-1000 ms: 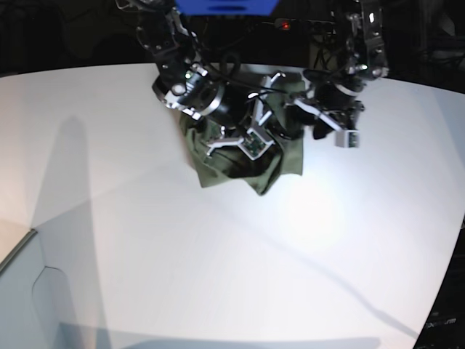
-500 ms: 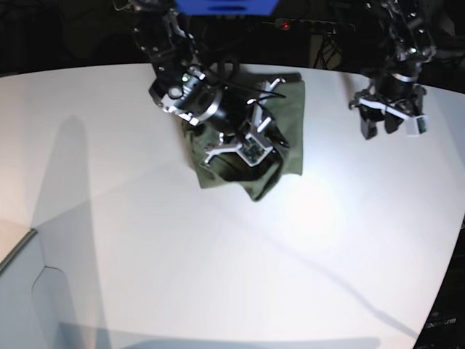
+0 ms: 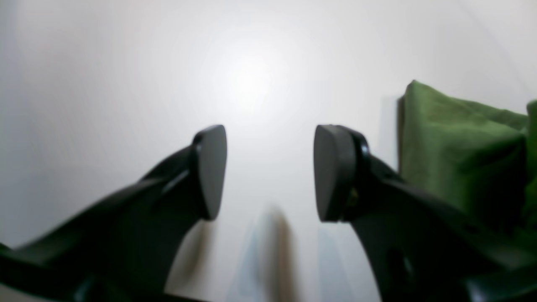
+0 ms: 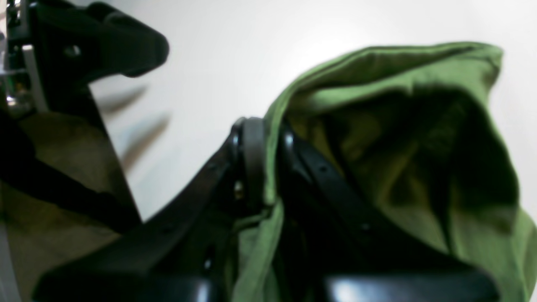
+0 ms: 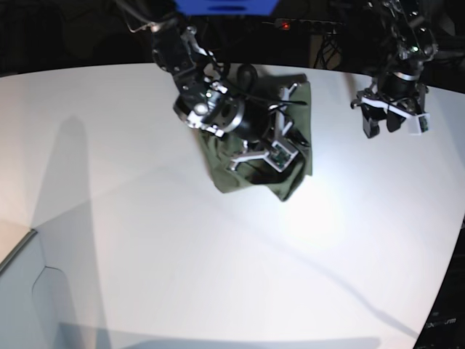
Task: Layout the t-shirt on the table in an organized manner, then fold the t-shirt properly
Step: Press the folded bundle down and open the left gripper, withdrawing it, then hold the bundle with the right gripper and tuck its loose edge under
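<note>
Olive-green cloth fills the right edge of my left wrist view: that is the t-shirt point(image 3: 457, 155), lying on the white table point(image 3: 126, 84) just beside my left gripper point(image 3: 268, 172). The two dark pads point(image 3: 209, 172) stand well apart with bare tabletop between them, so that tool is open and carries nothing.

Over to the right wrist view. Here the right gripper point(image 4: 268, 167) has its jaws pinched together on a folded edge of the t-shirt point(image 4: 398, 138); the fabric runs up between the two black fingers point(image 4: 251, 159) and billows out to the right in a loose, shadowed pouch. White table point(image 4: 235, 37) shows behind it. Part of the black arm hardware point(image 4: 96, 46) sits in the upper left, blurred.

Now the base view. The t-shirt point(image 5: 290, 109) is a bunched dark-green heap toward the far side of the table point(image 5: 218, 254), near the middle. The right gripper point(image 5: 265, 155) is up above the table, clamped on cloth. My left gripper point(image 5: 391, 123) hangs over bare table well apart from the shirt, on this view's right, fingers pointing down and spread.
</note>
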`<state>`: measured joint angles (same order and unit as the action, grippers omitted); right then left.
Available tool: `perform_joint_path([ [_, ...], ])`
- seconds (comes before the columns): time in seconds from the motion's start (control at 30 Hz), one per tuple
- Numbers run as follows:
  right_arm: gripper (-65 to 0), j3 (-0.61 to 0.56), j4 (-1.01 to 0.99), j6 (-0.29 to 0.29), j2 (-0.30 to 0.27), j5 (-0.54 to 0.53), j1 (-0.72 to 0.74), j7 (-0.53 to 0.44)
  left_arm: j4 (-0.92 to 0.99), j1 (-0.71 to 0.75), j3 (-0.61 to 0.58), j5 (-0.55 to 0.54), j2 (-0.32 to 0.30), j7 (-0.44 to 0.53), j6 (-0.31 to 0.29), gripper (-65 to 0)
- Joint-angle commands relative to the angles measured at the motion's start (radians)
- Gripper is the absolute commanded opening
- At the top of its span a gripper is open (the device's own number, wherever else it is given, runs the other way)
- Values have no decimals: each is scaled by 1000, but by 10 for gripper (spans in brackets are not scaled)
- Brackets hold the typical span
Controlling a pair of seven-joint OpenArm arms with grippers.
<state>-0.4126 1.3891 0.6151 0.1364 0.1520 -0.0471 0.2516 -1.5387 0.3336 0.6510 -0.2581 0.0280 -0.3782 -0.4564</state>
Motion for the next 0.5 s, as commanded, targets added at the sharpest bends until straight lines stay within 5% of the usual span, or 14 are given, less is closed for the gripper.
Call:
perform_joint_path([
  [0.0, -650, -9, -4, -1, 18, -19, 28, -30, -15, -3, 3, -10, -7, 23, -9, -325],
  [0.1, -610, -33, -58, -1, 19, -19, 54, -28, -15, -3, 5, -8, -7, 23, -9, -325],
  [0.3, -373, -33, -41, -1, 21, -24, 51, -38, -7, -3, 6, -11, -23, 23, -9, -325],
  [0.47, -305, 5, 180, -1, 21, -24, -40, -38, -1, -3, 8, -11, -24, 23, -9, -325],
])
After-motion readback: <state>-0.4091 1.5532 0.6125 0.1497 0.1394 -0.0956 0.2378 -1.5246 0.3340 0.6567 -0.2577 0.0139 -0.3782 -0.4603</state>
